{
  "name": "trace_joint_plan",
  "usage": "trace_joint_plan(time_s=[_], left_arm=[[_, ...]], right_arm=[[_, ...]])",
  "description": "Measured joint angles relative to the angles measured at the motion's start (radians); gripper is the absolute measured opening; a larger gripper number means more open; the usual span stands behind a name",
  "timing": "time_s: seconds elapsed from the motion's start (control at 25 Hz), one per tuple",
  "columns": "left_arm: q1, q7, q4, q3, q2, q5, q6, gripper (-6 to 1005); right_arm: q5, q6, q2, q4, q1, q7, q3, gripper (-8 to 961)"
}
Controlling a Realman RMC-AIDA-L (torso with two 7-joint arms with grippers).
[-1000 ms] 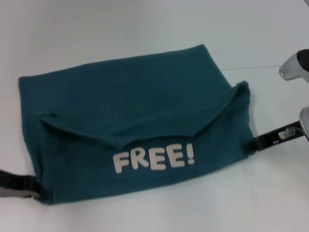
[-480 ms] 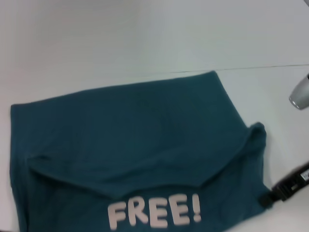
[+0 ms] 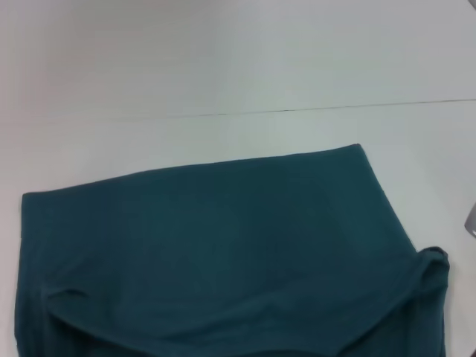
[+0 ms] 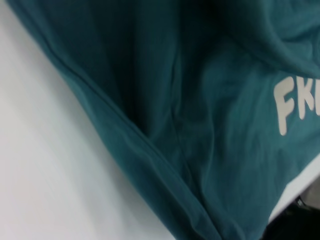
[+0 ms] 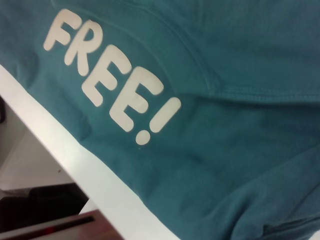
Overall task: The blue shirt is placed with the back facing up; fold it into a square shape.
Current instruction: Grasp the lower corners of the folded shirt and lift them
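Blue shirt (image 3: 223, 245) on white table (image 3: 223, 59), near edge cut off, lettering (image 5: 110, 75) upward, grippers seemingly unseen, jaw state untellable

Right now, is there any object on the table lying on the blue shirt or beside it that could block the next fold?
Nothing visible does. The blue shirt lies alone on the white table; the wrist views show only its cloth, the white lettering, the table edge and dark things beyond it. No pincer shows in any view.

Teal-blue shirt (image 3: 223, 238), white lettering (image 5: 112, 85)
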Motion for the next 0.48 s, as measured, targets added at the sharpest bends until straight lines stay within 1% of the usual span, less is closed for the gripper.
trace_joint_plan(time_s=[0.16,0.28,0.32,0.4,0.48], left_arm=[[0.009,0.000,0.003,0.026,-0.007,0.000,0.033,57],[0.014,0.000,0.004,0.037,-0.010,0.000,0.047,56],[0.016,0.001,0.004,0.043,-0.011,0.000,0.051,56],[0.019,0.005,0.004,0.050,-0.014,0.000,0.056,56],[0.020,0.009,0.004,0.051,-0.015,0.000,0.057,56]], right_arm=[[0.003,-0.005,0.000,0.002,-0.027,0.002,-0.021,91],[0.016,-0.008,0.000,0.005,-0.059,0.000,-0.062,90],[0.016,-0.008,0.000,0.005,-0.059,0.000,-0.062,90],[0.057,-0.008,0.000,0.005,-0.084,-0.006,-0.077,90],[0.077,-0.008,-0.003,0.002,-0.091,-0.007,-0.077,90]])
